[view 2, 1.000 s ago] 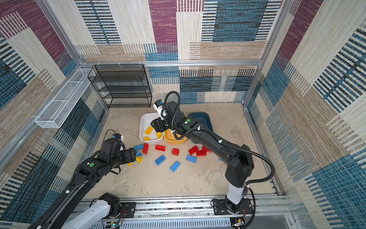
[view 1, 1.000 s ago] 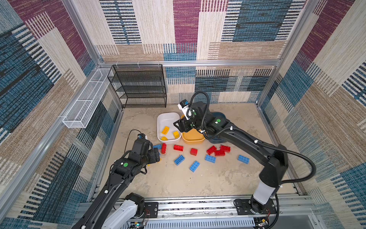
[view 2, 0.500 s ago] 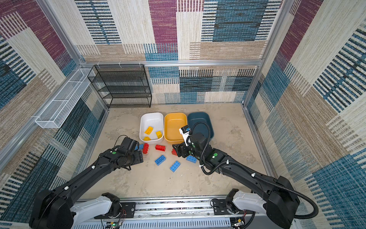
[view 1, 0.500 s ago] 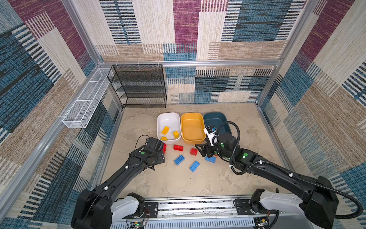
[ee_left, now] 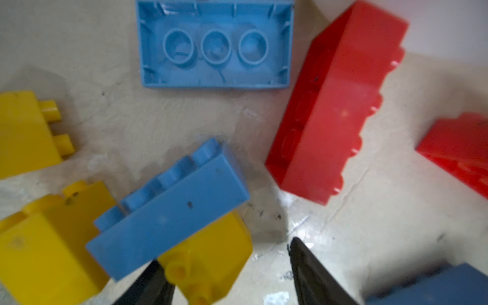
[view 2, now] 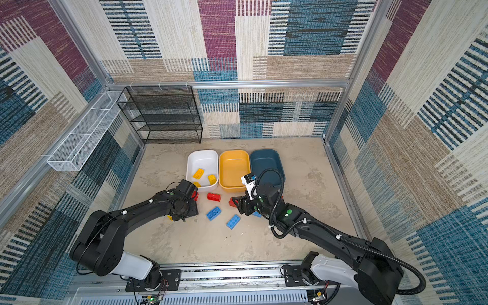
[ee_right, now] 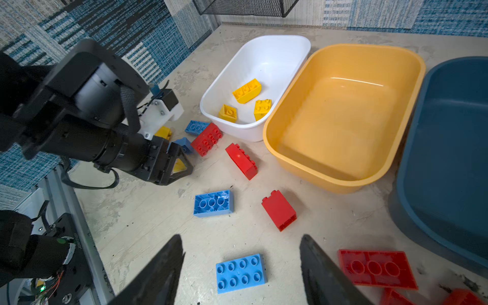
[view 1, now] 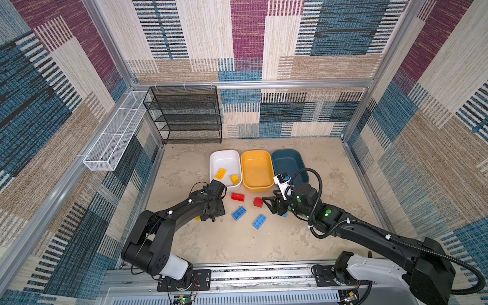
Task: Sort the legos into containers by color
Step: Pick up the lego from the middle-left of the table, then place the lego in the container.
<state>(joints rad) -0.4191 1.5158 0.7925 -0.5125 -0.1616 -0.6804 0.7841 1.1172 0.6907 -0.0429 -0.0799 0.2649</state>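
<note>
Three containers stand side by side: white (view 1: 225,158), yellow-orange (view 1: 257,169) and dark teal (view 1: 287,161). The white one holds three yellow legos (ee_right: 247,91). Red (view 1: 238,196) and blue (view 1: 239,212) legos lie loose in front of them. My left gripper (ee_left: 224,253) is low over a pile beside the white tub, open, with a small yellow brick (ee_left: 208,253) against one finger and a gap to the other. A blue brick (ee_left: 171,211) leans on that yellow one. My right gripper (ee_right: 241,239) hangs open above a studs-up blue brick (ee_right: 240,273).
A black mesh rack (view 1: 184,116) stands at the back left and a white wire basket (view 1: 113,134) hangs on the left wall. Red bricks (ee_right: 377,269) lie beside the right gripper. An upside-down blue brick (ee_left: 215,45) and a red brick (ee_left: 332,111) lie beyond the left gripper.
The right arm has come down from over the containers to the loose bricks in front. The left arm has come down to the pile by the white tub, its jaws narrowing.
</note>
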